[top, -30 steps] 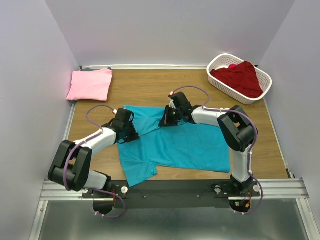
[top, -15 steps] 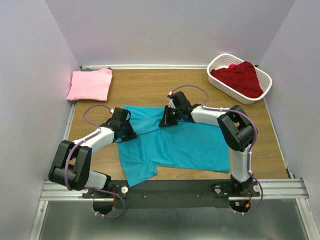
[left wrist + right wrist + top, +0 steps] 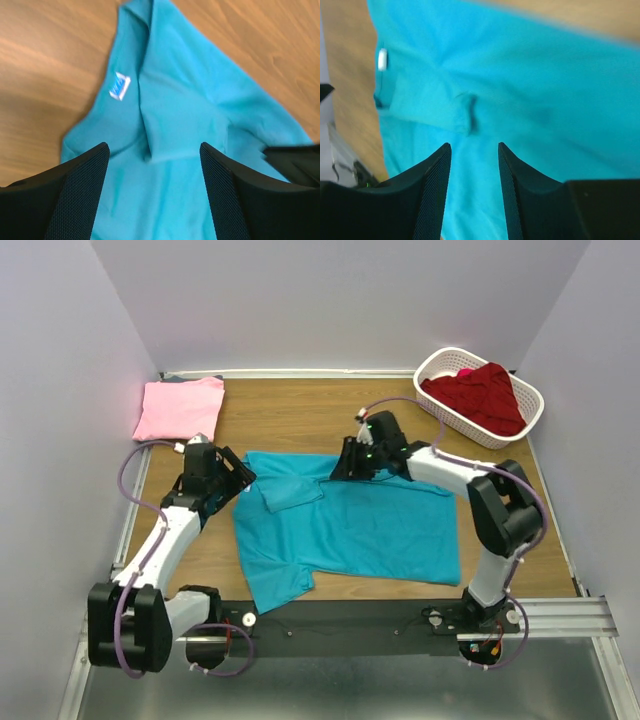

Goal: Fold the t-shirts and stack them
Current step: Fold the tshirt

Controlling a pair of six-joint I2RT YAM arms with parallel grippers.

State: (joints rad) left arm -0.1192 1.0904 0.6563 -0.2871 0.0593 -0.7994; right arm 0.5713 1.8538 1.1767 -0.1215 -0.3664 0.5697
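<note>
Where the teal t-shirt (image 3: 350,530) lies: flat on the wooden table (image 3: 290,415) in front of both arms, collar end toward the left and hem toward the right, well apart from the other two shirts.
Folded flap (image 3: 290,495): a piece of the teal cloth at the far-left part of the shirt is doubled over onto the body, just beside the collar.
Near sleeve (image 3: 275,585): sticks out flat toward the near edge of the table.
Neck label (image 3: 119,86): a small white tag with blue print inside the collar, plain in the left wrist view.
Left gripper (image 3: 238,477): at the shirt's left edge by the collar. Its jaws are spread wide with nothing between them, and the black fingers (image 3: 80,195) frame the teal cloth lying beyond them.
Right gripper (image 3: 343,468): over the shirt's far edge, about midway along it. Its jaws are parted, less widely than the left pair, and pinch nothing. The right wrist view shows only teal cloth in the gap. The tips do not touch the cloth.
Pink t-shirt (image 3: 180,408): folded into a neat rectangle at the far-left corner of the table.
Dark red t-shirt (image 3: 475,395): bunched up inside the white slotted plastic basket (image 3: 530,400) at the far-right corner.
</note>
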